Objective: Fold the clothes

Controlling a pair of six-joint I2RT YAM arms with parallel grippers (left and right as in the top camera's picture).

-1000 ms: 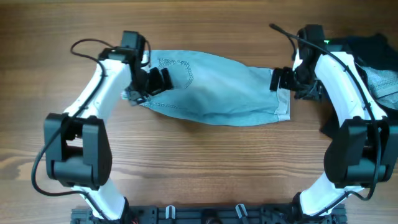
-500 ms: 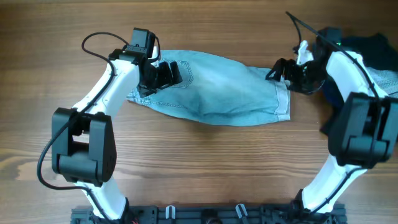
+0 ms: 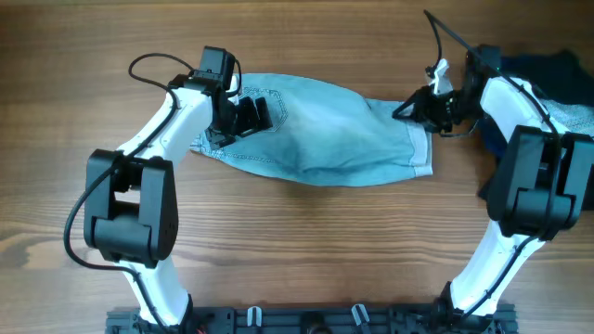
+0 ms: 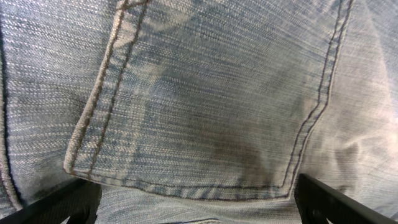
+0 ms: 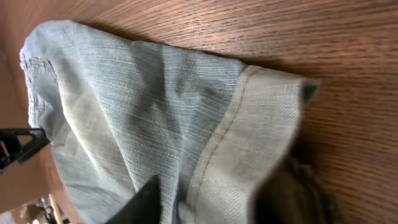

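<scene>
A light blue denim garment [image 3: 325,134] lies spread across the middle of the wooden table. My left gripper [image 3: 249,115] hovers open over its left end. In the left wrist view a stitched back pocket [image 4: 205,106] fills the frame, with the left gripper [image 4: 199,208] straddling the pocket's lower seam, fingers [image 4: 68,202] wide apart. My right gripper [image 3: 408,109] is at the garment's upper right corner. The right wrist view shows the pale hem [image 5: 249,137] bunched between the right gripper [image 5: 217,199] fingers, pinched there.
A pile of dark clothes [image 3: 552,70] and a grey garment [image 3: 577,121] lie at the far right edge, behind the right arm. Bare wooden table [image 3: 306,241] stretches in front of the denim.
The right gripper has swung to the garment's upper right corner and closed on the hem. The left gripper has shifted right and up onto the pocket, staying open.
</scene>
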